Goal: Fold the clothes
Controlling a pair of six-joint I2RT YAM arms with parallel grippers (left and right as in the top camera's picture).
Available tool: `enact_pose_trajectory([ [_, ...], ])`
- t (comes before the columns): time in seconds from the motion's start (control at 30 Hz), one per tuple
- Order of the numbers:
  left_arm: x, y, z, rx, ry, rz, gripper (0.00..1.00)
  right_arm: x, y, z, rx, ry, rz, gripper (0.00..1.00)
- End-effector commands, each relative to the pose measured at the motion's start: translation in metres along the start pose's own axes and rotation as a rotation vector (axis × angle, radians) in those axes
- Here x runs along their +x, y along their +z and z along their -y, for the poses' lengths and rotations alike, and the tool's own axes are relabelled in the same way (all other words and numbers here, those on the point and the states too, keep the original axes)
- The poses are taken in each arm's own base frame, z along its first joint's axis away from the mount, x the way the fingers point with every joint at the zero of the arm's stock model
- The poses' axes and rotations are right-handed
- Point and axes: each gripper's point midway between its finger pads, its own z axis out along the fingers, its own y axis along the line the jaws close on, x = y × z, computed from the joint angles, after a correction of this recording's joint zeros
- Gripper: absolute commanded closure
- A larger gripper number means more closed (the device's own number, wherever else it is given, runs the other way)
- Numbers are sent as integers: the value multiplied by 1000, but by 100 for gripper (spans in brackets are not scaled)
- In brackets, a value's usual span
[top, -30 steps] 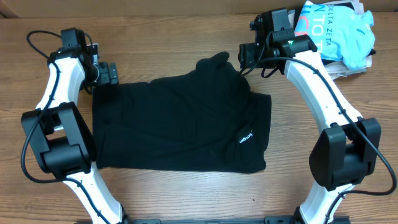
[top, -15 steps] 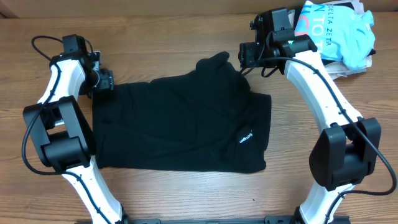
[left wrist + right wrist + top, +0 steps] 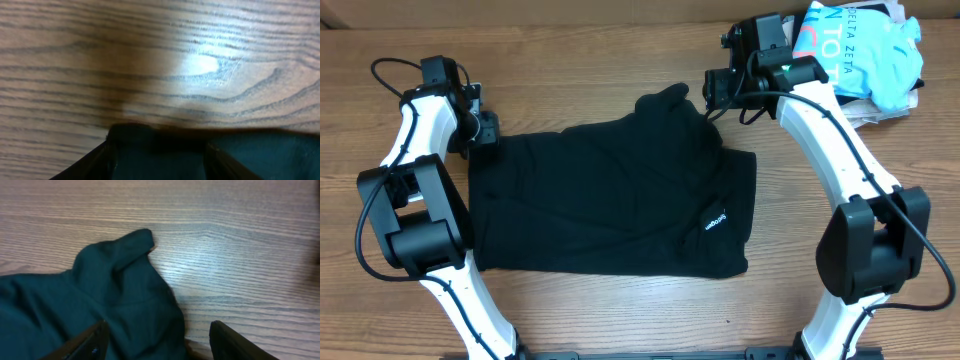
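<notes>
The clothes (image 3: 610, 205), a black garment with a small white logo (image 3: 717, 222), lie spread flat on the wooden table. My left gripper (image 3: 488, 132) is down at the garment's far left corner. In the left wrist view the dark cloth (image 3: 260, 155) reaches in between the left gripper's (image 3: 160, 165) fingers, which stand apart. My right gripper (image 3: 713, 92) hovers by the raised flap at the garment's far right corner. In the right wrist view the right gripper (image 3: 157, 345) is open, with the cloth (image 3: 100, 290) under one finger and its edge lying between the two fingers.
A light blue T-shirt (image 3: 865, 50) with lettering lies bunched at the back right corner, on top of other items. Bare wooden table (image 3: 620, 60) surrounds the garment. Both arm bases stand at the near edge.
My left gripper has moved down onto the garment's far left corner, and its jaws have narrowed. The right arm and the garment have not moved.
</notes>
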Motion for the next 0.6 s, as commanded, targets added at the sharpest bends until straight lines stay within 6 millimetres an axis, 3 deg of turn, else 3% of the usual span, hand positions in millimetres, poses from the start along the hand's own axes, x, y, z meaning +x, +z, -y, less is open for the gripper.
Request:
enact_pose_trajectory([
  [0.0, -3, 3, -1, -5, 16, 9, 42, 3, 11, 3, 12, -2, -19, 32],
  [0.3, -7, 4, -2, -10, 16, 24, 48, 3, 12, 3, 12, -2, -19, 32],
  [0.57, 11, 30, -1, -2, 14, -53, 47, 3, 12, 3, 13, -2, -20, 32],
])
